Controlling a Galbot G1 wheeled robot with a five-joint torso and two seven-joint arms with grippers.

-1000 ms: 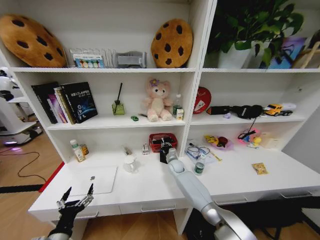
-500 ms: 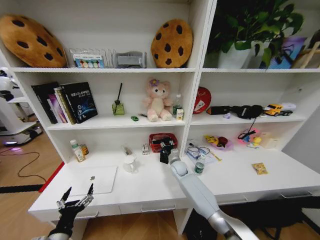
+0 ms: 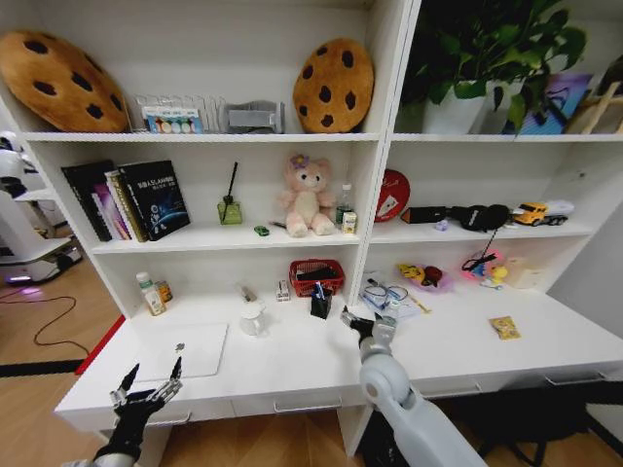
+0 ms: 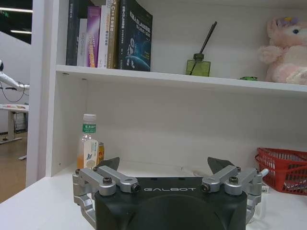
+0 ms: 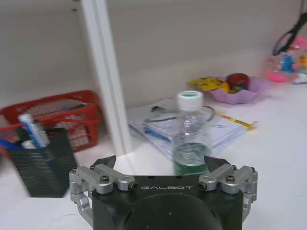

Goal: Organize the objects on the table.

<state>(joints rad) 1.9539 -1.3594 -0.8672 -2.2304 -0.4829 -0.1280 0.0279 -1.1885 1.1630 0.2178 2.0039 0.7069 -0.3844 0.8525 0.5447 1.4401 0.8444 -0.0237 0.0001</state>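
Right tool [image 3: 369, 325], jaws spread and empty, hovers over the counter [image 3: 292, 365] facing the small clear bottle [image 5: 190, 134]; centre the jaws on its body before closing; left tool [image 3: 148, 381] parked spread at the counter's front-left edge.

Illumination was bright, even and diffuse from overhead. The head view showed wide-angle distortion: the shelving [image 3: 382, 146] uprights bowed toward the edges. Shadows beneath each shelf were soft. The white surface [image 3: 292, 360] reflected light without harsh glare. The right wrist view was softly blurred, notably the pen cup; the left wrist view was sharp.
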